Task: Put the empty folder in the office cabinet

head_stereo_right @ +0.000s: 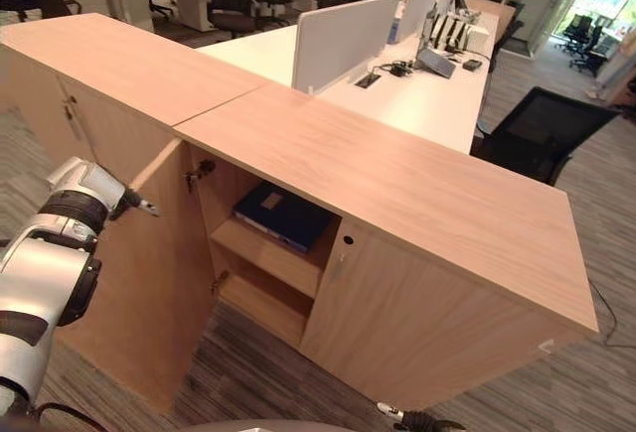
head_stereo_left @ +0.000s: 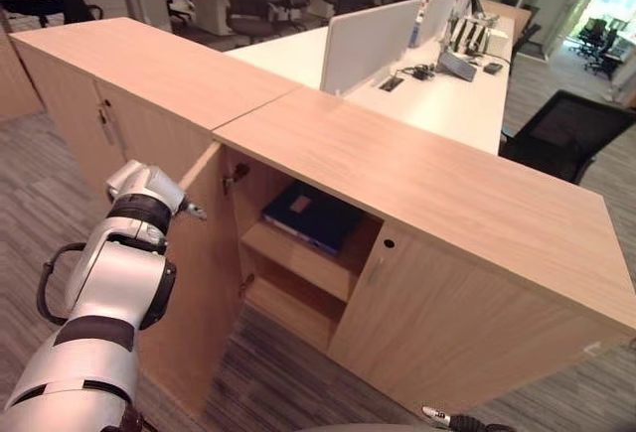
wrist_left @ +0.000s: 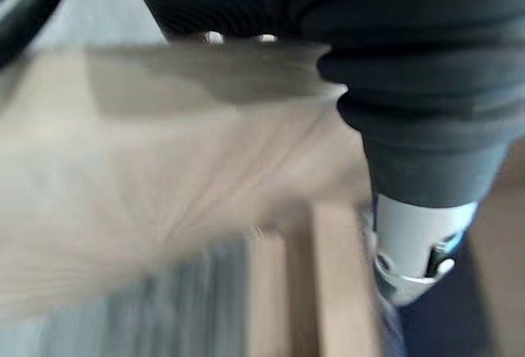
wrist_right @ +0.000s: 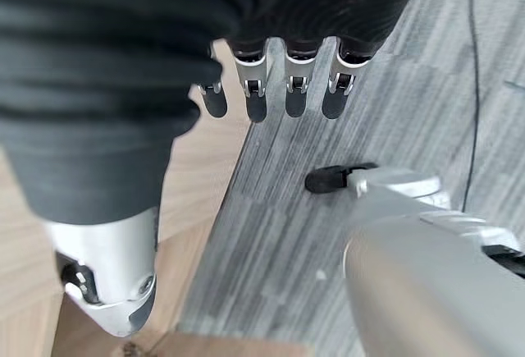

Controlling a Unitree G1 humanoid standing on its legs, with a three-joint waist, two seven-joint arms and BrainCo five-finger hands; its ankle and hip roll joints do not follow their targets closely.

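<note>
The dark blue folder point(head_stereo_left: 311, 216) lies flat on the upper shelf point(head_stereo_left: 298, 255) inside the open cabinet point(head_stereo_left: 427, 184), near the shelf's front edge and just inside the door opening. A lower shelf point(head_stereo_left: 290, 305) sits beneath it. The cabinet's left door point(head_stereo_left: 189, 293) stands swung out toward the robot, while the right door point(head_stereo_left: 447, 323) is closed.

The left hand point(head_stereo_left: 189, 210) is up against the outer face of the open door near its top edge; a single dark-tipped finger shows past the wrist in the head views. Its own wrist view shows the ribbed cover and the thumb close over the pale wood, and whether the fingers are curled or straight cannot be told.

The right hand point(wrist_right: 279, 86) hangs low over the grey striped floor point(wrist_right: 394, 86) beside the cabinet's wooden side, its fingers relaxed and holding nothing.

Behind the cabinet stands a white desk point(head_stereo_left: 437, 104) with divider screens point(head_stereo_left: 368, 45), and black office chairs point(head_stereo_left: 566, 134) stand around.
</note>
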